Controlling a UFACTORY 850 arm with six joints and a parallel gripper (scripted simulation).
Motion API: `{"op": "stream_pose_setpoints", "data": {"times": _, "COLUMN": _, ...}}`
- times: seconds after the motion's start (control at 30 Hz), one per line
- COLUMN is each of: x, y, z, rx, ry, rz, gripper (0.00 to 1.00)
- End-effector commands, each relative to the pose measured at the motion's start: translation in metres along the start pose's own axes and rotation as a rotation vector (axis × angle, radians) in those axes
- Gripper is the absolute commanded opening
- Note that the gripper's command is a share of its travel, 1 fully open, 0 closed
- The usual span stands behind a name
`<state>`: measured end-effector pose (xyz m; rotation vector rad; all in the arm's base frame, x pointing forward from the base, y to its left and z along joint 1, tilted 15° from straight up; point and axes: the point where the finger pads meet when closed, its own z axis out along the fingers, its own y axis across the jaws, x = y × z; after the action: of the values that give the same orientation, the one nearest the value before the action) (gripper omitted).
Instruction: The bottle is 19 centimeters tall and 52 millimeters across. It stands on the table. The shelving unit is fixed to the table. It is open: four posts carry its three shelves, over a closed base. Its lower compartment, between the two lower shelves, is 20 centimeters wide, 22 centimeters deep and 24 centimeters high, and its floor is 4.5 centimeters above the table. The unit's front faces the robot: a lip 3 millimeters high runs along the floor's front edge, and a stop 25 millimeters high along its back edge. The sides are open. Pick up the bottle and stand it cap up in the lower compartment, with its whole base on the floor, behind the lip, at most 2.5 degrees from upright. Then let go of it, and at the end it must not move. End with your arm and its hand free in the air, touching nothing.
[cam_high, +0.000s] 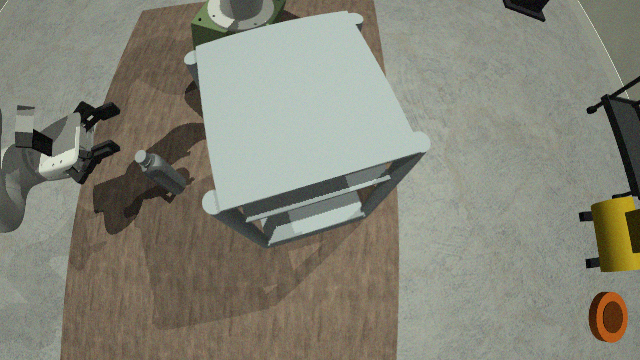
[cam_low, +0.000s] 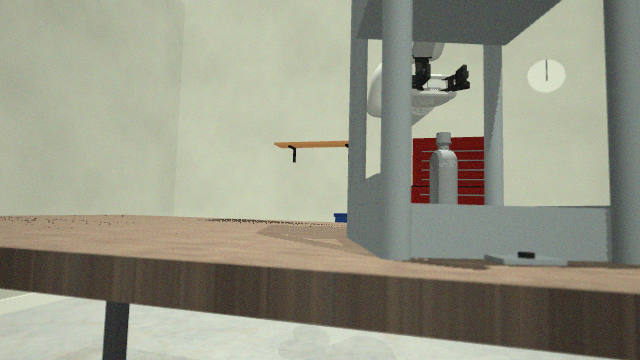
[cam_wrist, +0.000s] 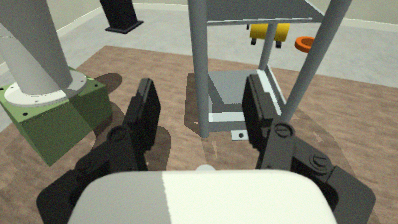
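Observation:
The grey bottle (cam_high: 161, 172) stands cap up on the wooden table, left of the shelving unit (cam_high: 300, 125). In the exterior view the bottle (cam_low: 443, 170) shows through the unit's lower compartment (cam_low: 495, 125), beyond it. My gripper (cam_high: 102, 129) is open and empty, to the left of the bottle. In the exterior view my gripper (cam_low: 440, 80) is higher than the cap. In the wrist view my fingers point toward the shelving unit (cam_wrist: 235, 95), and only the bottle's cap (cam_wrist: 205, 168) peeks out at the edge of the gripper body.
The arm's green base (cam_high: 235, 20) stands at the table's far end beside the unit; it also shows in the wrist view (cam_wrist: 55, 115). A small flat grey plate (cam_low: 525, 258) lies by the unit's base. A yellow cart (cam_high: 612, 240) and an orange disc (cam_high: 608, 316) are on the floor.

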<state>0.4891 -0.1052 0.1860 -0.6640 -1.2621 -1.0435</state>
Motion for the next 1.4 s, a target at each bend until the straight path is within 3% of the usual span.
{"op": "stream_pose_setpoints", "data": {"times": 0.0, "x": 0.000, "y": 0.000, "z": 0.000, "rx": 0.001, "ry": -0.002, "rz": -0.002, "gripper": 0.74}}
{"op": "stream_pose_setpoints", "data": {"times": 0.83, "x": -0.024, "y": 0.000, "z": -0.001, "rx": 0.006, "ry": -0.005, "rz": -0.004, "gripper": 0.74}}
{"op": "stream_pose_setpoints", "data": {"times": 1.37, "x": -0.061, "y": 0.001, "z": -0.001, "rx": 0.006, "ry": -0.005, "rz": -0.004, "gripper": 0.74}}
